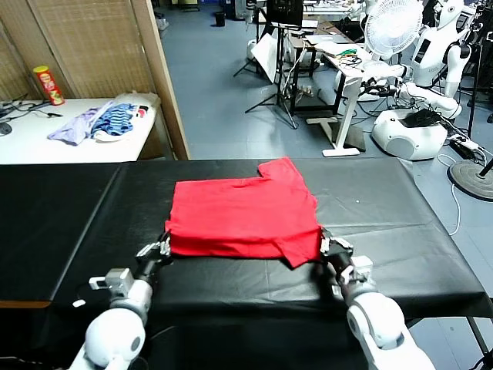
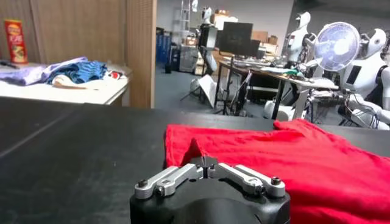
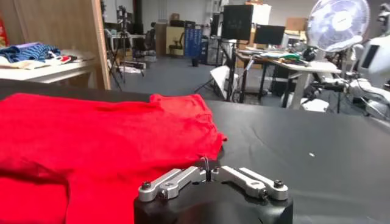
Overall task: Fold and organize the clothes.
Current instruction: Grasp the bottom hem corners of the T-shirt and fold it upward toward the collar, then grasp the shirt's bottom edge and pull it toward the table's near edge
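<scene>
Lying folded on the black worktop (image 1: 400,208), the red T-shirt (image 1: 243,212) sits mid-table (plain side up). The left gripper (image 1: 159,248) pinches its near-left corner, clenched; the right gripper (image 1: 331,248) sits at the near-right corner, its grip seemingly uncertain.

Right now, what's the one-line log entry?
stage: folding | red T-shirt: partly folded on black table | left hand: pinching near-left corner | right hand: at near-right corner

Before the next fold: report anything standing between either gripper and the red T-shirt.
Nothing visible does. The left gripper sits at the near left corner of the red T-shirt, pinching a peak of its cloth. The right gripper sits at the near right corner.
</scene>
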Controlling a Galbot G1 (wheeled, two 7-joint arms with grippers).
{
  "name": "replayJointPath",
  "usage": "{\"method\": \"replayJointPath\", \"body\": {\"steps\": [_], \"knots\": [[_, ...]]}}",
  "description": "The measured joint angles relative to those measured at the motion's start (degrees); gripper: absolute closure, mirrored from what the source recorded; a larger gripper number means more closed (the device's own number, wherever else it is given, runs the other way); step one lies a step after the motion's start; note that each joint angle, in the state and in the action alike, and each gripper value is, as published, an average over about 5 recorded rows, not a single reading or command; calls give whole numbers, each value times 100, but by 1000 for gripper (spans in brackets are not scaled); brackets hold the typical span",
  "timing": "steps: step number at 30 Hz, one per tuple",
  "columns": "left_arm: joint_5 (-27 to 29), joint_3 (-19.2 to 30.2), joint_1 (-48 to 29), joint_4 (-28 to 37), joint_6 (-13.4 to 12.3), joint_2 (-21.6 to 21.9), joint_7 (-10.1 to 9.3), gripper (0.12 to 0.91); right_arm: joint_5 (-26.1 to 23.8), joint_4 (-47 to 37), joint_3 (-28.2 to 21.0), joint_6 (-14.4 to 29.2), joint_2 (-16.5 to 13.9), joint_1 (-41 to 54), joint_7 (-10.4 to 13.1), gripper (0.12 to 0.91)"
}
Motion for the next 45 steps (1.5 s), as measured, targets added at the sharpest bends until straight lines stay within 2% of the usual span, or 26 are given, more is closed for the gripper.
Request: {"method": "replayJointPath", "body": {"steps": [3, 5, 6, 10, 13, 16, 20, 24, 27, 29, 32, 34, 38, 40, 45], "knots": [[56, 15, -69, 97, 4, -8, -43, 896, 16, 287, 78, -175, -77, -192, -7, 541], [90, 10, -51, 110, 3, -2, -43, 846, 34, 516, 136, -258, -140, -354, -23, 457], [112, 3, -27, 106, 3, 1, -41, 804, 40, 625, 165, -285, -173, -440, -34, 392], [164, -42, 124, 63, 9, 17, -20, 577, 48, 913, 290, -309, -260, -796, -64, 253], [152, -61, 264, 18, 91, 26, 22, 411, 50, 966, 371, -290, -267, -1021, -63, 230], [79, -93, 393, -45, 252, 23, 86, 282, 53, 982, 413, -268, -251, -1187, -65, 229], [-5, -159, 497, -64, 327, 16, 127, 236, 52, 978, 425, -249, -212, -1290, -65, 278], [-200, -226, 513, -4, 344, 21, 131, 232, 52, 913, 400, -260, -159, -1299, -65, 420], [-326, -263, 520, 46, 345, 25, 156, 250, 59, 847, 380, -271, -116, -1300, -63, 566], [-371, -278, 535, 73, 337, 26, 204, 311, 70, 813, 376, -280, -88, -1298, -53, 679], [-398, -287, 572, 94, 325, 25, 285, 469, 130, 798, 380, -296, -57, -1293, -8, 811], [-404, -287, 597, 96, 323, 25, 332, 587, 208, 829, 393, -351, -54, -1295, 39, 864], [-313, -284, 649, 67, 340, 34, 372, 805, 389, 982, 437, -620, -115, -1334, 184, 891], [-182, -285, 687, 24, 360, 60, 344, 877, 474, 1094, 461, -784, -168, -1374, 268, 890], [212, -342, 868, -165, 480, 191, 177, 904, 562, 1438, 500, -1133, -313, -1564, 356, 890]]}}
